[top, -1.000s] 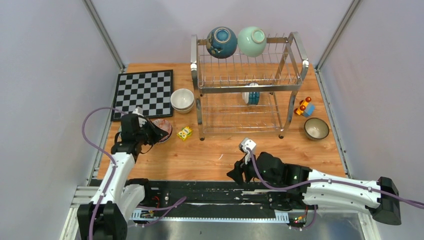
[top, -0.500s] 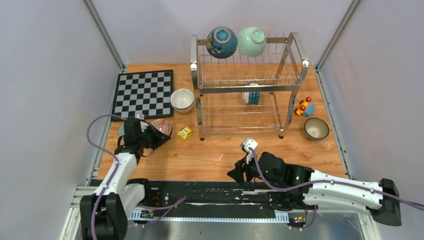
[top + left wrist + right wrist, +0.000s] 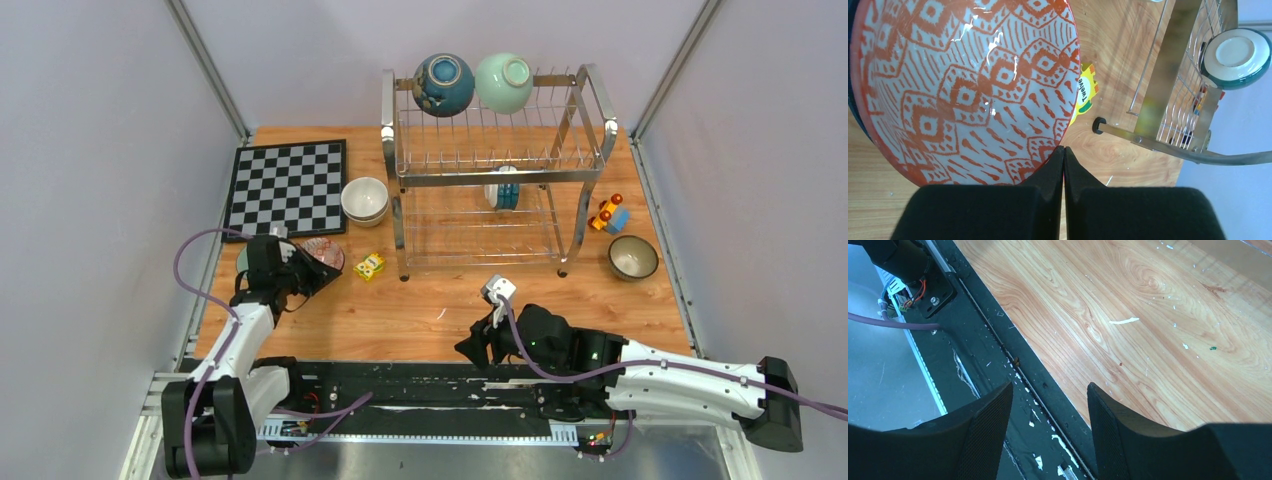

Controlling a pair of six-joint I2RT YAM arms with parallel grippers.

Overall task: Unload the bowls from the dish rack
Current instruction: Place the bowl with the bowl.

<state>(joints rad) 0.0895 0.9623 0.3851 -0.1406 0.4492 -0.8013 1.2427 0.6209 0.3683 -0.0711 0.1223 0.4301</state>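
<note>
My left gripper (image 3: 316,272) (image 3: 1064,149) is shut on nothing, near a red-patterned bowl (image 3: 326,251) (image 3: 963,85) that rests at the table's left beside the chessboard. The dish rack (image 3: 495,178) (image 3: 1168,65) stands at the back. A dark blue bowl (image 3: 443,84) and a mint green bowl (image 3: 503,82) rest on its top tier. A white and blue bowl (image 3: 503,188) (image 3: 1235,55) stands on edge on its lower tier. My right gripper (image 3: 470,350) (image 3: 1048,387) hangs open over the table's near edge with nothing between its fingers.
Two stacked cream bowls (image 3: 365,200) sit left of the rack, and a dark-rimmed bowl (image 3: 633,257) sits at the right. A yellow block (image 3: 370,266) (image 3: 1085,92) lies near the rack's front left foot. A toy car (image 3: 608,214) and a chessboard (image 3: 288,185) are also on the table.
The left gripper has moved slightly lower near the red-patterned bowl. The right arm has not moved.
</note>
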